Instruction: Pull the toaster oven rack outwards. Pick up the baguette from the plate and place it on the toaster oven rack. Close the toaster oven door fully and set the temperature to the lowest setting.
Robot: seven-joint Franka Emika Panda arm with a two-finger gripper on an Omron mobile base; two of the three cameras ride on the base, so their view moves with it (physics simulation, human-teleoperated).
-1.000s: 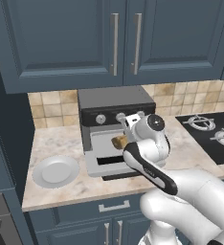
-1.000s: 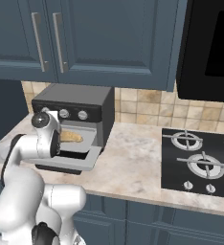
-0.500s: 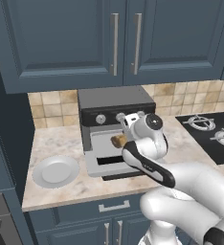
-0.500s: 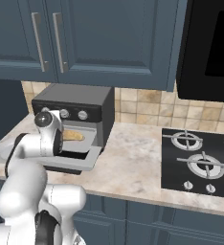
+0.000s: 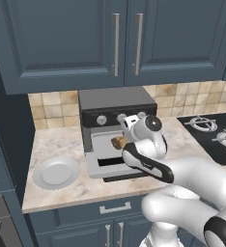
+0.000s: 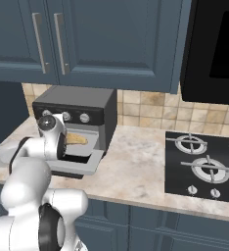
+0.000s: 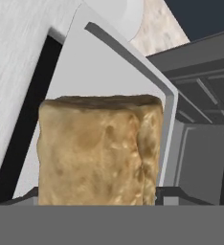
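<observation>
1. Little had shifted since a second before: the white arm's elbow had risen slightly while the hand stayed at the toaster oven point(image 5: 116, 126) mouth, the baguette point(image 5: 119, 142) at the same spot.
2. Toaster oven sat on the marble surface point(image 5: 62, 142) against the tiled wall, below blue cabinets; door point(image 5: 101, 166) lay folded down flat toward the front edge.
3. Rack point(image 7: 109, 72) showed pale grey under and beyond the bread in the hand view, drawn out over the lowered door.
4. Baguette, tan and crusty, sat in the oven opening; from the right base view it lay lengthwise across the cavity point(image 6: 77, 140).
5. Pincer point(image 7: 98, 198) fingers stood wide apart on either side of the baguette end; whether they pressed on the crust could not be told.
6. Plate point(image 5: 56, 173), white, rested bare on the surface left of the oven, well apart from the arm.
7. Gas hob point(image 6: 204, 166) lay to the right, near the surface's far end.
</observation>
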